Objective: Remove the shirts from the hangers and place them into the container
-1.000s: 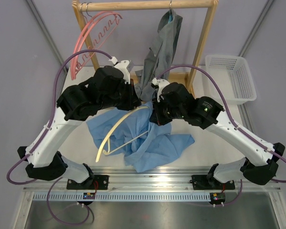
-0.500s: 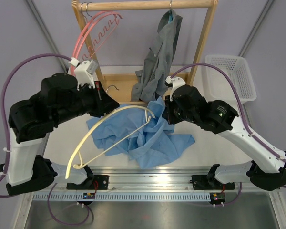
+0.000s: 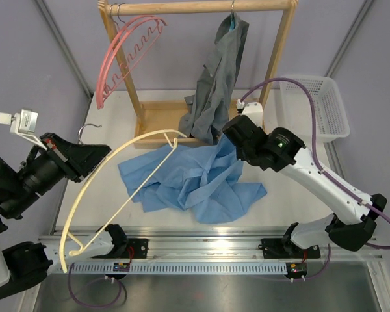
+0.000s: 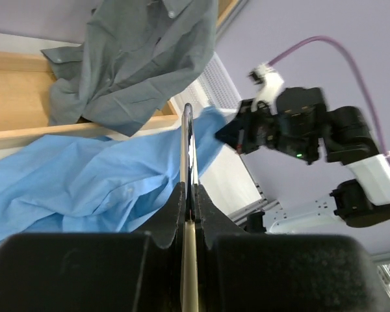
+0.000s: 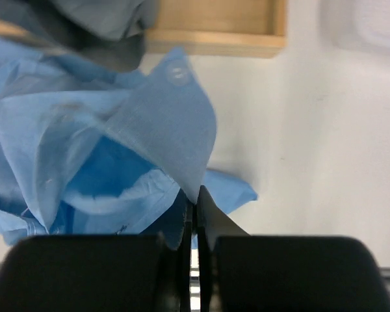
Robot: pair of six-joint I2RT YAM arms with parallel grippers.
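The light blue shirt [image 3: 195, 182] lies crumpled on the table, off its hanger. My left gripper [image 3: 103, 151] at the far left is shut on the pale cream hanger [image 3: 127, 170], gripping its edge [image 4: 188, 143] between the jaws [image 4: 190, 190]. The hanger's far tip hangs over the shirt's upper edge. My right gripper [image 3: 229, 144] is shut on a raised corner of the blue shirt [image 5: 162, 123], the cloth pinched at the fingertips [image 5: 194, 194]. The dark grey shirt [image 3: 218, 78] hangs from the bluish hanger [image 3: 233, 25] on the rack. The white container [image 3: 315, 104] stands at the right.
A wooden rack [image 3: 195, 8] with a shallow tray base [image 3: 159, 117] stands at the back. Two bare pink hangers [image 3: 127, 52] hang at its left end. The grey shirt's tail [image 5: 97, 19] droops over the tray edge [image 5: 214, 29] next to the blue cloth.
My left arm swung far left and lifted, drawing the cream hanger out of the blue shirt. My right gripper shut on the shirt's edge and shifted right and back.
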